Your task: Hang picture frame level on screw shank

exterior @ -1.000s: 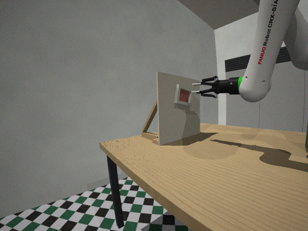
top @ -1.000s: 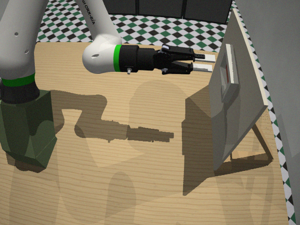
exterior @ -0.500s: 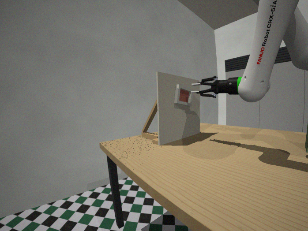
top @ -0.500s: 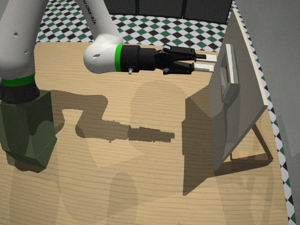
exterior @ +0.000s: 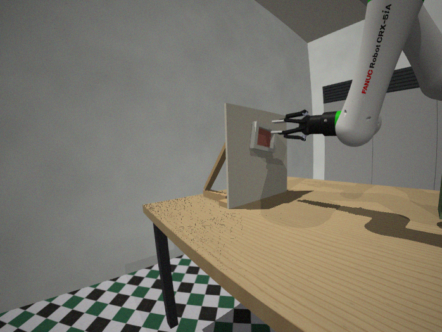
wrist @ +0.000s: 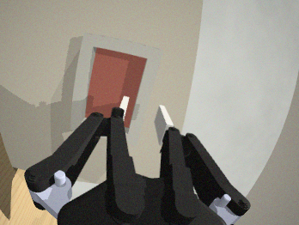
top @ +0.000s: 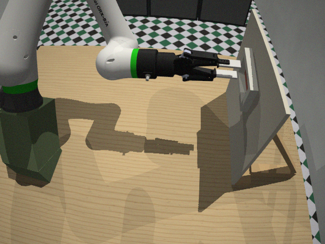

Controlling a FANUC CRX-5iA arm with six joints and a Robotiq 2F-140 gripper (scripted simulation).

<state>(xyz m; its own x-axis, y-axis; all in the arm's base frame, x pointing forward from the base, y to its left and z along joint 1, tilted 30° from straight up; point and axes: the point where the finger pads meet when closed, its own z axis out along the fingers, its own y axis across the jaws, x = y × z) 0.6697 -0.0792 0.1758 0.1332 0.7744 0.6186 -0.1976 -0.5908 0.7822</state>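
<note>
The picture frame (top: 247, 72), pale grey with a red picture, rests against the upright grey board (top: 252, 118) near its top. It also shows in the exterior view (exterior: 263, 137) and in the wrist view (wrist: 117, 85). The screw is hidden behind the frame. My gripper (top: 234, 68) points horizontally at the frame, with its white fingertips just short of the frame's front. The fingers stand partly apart with nothing between them. In the wrist view the gripper (wrist: 143, 111) has one fingertip lined up with the red picture and the other with the bare board right of the frame. It also shows in the exterior view (exterior: 273, 127).
The board (exterior: 249, 160) stands near the table's far edge, propped from behind by a wooden brace (top: 273, 167). The robot's green base (top: 26, 136) sits at the left of the wooden table. A grey wall lies beyond the board.
</note>
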